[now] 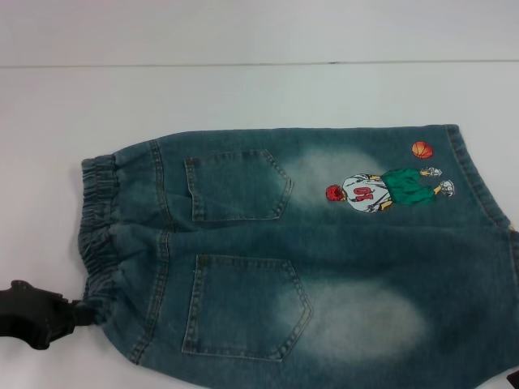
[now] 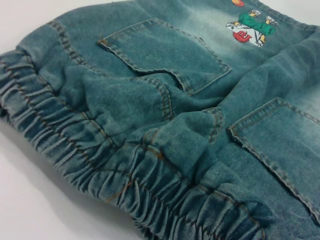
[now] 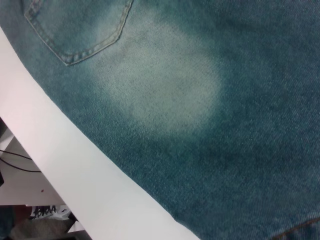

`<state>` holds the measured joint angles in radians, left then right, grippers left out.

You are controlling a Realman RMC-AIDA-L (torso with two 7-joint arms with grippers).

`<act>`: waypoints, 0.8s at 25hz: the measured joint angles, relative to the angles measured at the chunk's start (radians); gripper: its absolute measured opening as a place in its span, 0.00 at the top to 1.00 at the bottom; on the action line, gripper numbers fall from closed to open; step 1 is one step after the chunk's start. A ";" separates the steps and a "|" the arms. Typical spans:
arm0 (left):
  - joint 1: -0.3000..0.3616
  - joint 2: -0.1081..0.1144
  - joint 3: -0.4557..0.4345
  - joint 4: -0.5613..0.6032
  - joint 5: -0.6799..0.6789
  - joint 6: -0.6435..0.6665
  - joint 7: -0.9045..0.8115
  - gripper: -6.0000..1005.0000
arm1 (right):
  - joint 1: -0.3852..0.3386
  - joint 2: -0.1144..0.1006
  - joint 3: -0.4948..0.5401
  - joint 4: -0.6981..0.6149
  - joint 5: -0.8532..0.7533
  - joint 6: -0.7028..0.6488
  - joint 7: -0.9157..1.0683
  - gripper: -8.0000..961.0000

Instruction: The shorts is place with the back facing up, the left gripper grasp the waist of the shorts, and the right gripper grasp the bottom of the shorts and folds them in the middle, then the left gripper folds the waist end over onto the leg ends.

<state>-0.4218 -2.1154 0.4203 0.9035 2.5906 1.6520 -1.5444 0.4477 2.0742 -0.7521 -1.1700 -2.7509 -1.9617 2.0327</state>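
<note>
The blue denim shorts [image 1: 324, 259] lie flat on the white table, back up, with two back pockets showing. The elastic waist [image 1: 101, 235] is at the left and the leg ends run off to the right. A cartoon print [image 1: 381, 190] sits on the far leg. My left gripper [image 1: 81, 312] is at the near end of the waist, its black tip touching the fabric there. The left wrist view shows the gathered waistband [image 2: 75, 150] close up. Only a dark sliver of my right gripper [image 1: 512, 378] shows, by the near leg hem. The right wrist view is filled by faded denim [image 3: 200, 100].
The white table [image 1: 243, 97] extends behind and left of the shorts. In the right wrist view the table's front edge [image 3: 75, 165] runs along the shorts' near side, with floor clutter and cables [image 3: 20, 160] beyond it.
</note>
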 joint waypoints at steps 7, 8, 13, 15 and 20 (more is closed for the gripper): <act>-0.004 0.002 0.002 0.000 0.001 -0.009 0.002 0.92 | 0.008 -0.004 0.001 -0.016 -0.011 -0.003 0.016 0.37; -0.005 0.003 0.004 0.000 0.001 -0.009 0.002 0.92 | 0.009 -0.005 0.002 -0.019 -0.011 -0.004 0.018 0.37; -0.006 0.003 0.022 -0.001 0.002 -0.013 0.004 0.92 | 0.012 -0.005 0.001 -0.024 -0.013 -0.007 0.022 0.37; -0.006 0.003 0.025 -0.006 0.002 -0.021 0.004 0.92 | 0.013 -0.004 -0.001 -0.025 -0.013 -0.008 0.022 0.38; -0.006 0.003 0.026 -0.012 0.002 -0.025 0.004 0.92 | 0.015 -0.001 -0.005 -0.025 -0.010 -0.013 0.022 0.39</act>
<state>-0.4280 -2.1123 0.4461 0.8917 2.5924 1.6269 -1.5403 0.4624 2.0736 -0.7572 -1.1950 -2.7611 -1.9743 2.0550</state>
